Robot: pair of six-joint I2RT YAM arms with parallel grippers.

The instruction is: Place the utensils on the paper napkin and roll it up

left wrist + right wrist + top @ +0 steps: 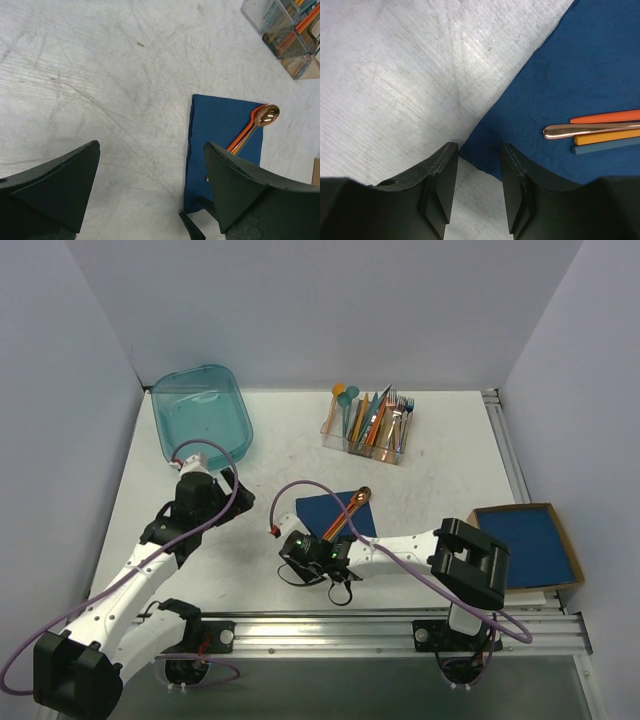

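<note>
at back, clear organizer (343,444) holds cutlery (373,418); left tool (151,148), right tool (478,148) both open-jawed

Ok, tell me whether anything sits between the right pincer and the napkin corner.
Nothing visible does. The right pincer hangs open at the paper napkin's corner, only bare table between; the utensils lie farther in.

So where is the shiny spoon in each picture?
Top external: the spoon lies slanted near the middle, on the dark blue napkin.
Left wrist: the spoon is right of the middle, with its bowl at the napkin's far right corner.
Right wrist: only the spoon's handle shows, at the right edge, on the napkin.
Shared landmark: the napkin under it.
</note>
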